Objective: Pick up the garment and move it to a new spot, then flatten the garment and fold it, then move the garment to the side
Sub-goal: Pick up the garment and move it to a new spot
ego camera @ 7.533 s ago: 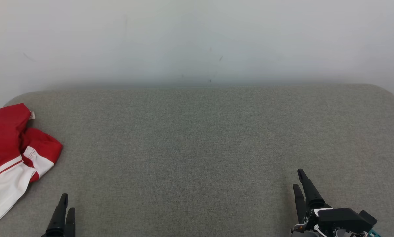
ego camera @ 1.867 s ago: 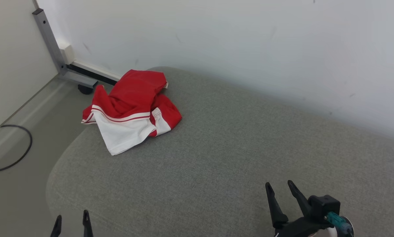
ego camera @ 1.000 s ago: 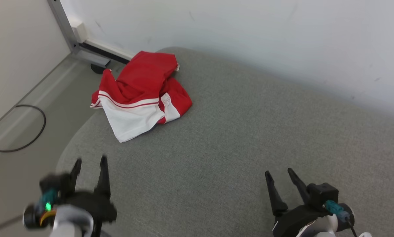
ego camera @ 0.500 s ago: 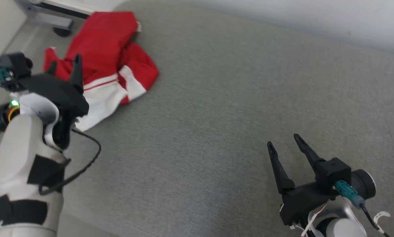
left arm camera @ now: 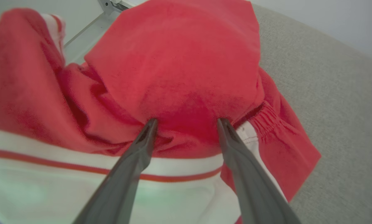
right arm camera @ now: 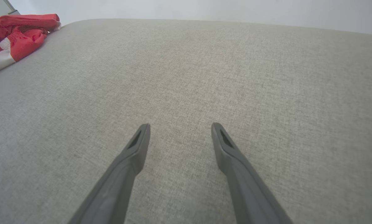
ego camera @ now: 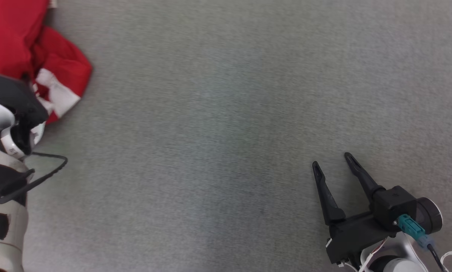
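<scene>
At the far left of the grey cushion (ego camera: 226, 113) lies the crumpled red-and-white garment (ego camera: 59, 60). The left gripper (left arm camera: 186, 123) is spread wide with its tips against a red fold, nothing pinched yet. This looks like the first pick-up, and the next move calls for closing on that fold and lifting. Further right, the right gripper (ego camera: 332, 160) hovers spread and empty over bare upholstery. No writing is legible anywhere.

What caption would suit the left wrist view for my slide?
Open left hand straddling a fold of the crumpled red-and-white garment on a grey cushion.
</scene>
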`<state>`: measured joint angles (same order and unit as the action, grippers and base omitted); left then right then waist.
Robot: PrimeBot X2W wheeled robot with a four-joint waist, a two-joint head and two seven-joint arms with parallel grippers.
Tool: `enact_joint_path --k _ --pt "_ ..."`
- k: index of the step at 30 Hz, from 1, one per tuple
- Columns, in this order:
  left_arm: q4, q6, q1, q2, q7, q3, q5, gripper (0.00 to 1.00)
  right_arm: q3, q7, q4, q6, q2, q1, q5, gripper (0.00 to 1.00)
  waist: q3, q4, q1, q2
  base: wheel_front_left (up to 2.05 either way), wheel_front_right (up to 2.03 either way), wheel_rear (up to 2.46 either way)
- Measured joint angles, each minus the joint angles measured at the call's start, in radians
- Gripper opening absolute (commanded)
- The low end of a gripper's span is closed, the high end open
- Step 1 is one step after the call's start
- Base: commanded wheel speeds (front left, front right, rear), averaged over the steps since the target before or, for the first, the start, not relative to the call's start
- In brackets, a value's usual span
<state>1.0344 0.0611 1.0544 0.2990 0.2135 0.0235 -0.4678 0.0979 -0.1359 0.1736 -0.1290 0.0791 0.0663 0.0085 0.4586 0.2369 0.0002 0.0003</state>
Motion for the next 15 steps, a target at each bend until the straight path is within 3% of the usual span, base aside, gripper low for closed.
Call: enact_joint_path --k 3,4,5,7,15 --pt "0.033 0.034 0.000 0.022 0.010 -0.009 0.010 1.00 0.001 0.004 -0.003 0.000 -0.004 -0.004 0.003 1.00 0.024 -0.039 -0.0001 0.0000 0.00 0.00 0.00" --pt "0.036 0.035 0.000 0.025 0.010 -0.015 0.016 0.88 0.001 0.005 -0.004 0.000 -0.005 -0.004 0.003 1.00 0.027 -0.046 -0.0001 0.0000 0.00 0.00 0.00" --pt "0.037 0.034 0.000 0.027 0.007 -0.018 0.025 0.44 0.001 0.005 -0.007 0.000 -0.006 -0.004 0.005 1.00 0.030 -0.051 -0.0001 0.0000 0.00 0.00 0.00" --pt "0.035 0.025 0.000 0.028 -0.007 -0.024 0.026 0.00 0.000 0.010 -0.015 0.000 -0.008 -0.003 0.008 1.00 0.030 -0.055 -0.0001 0.0000 0.00 0.00 0.00" --pt "0.005 -0.018 0.008 0.085 -0.025 -0.043 0.036 0.00 0.024 0.058 -0.103 0.000 -0.019 0.016 0.053 1.00 -0.038 -0.051 -0.0002 -0.0001 0.00 0.00 0.00"
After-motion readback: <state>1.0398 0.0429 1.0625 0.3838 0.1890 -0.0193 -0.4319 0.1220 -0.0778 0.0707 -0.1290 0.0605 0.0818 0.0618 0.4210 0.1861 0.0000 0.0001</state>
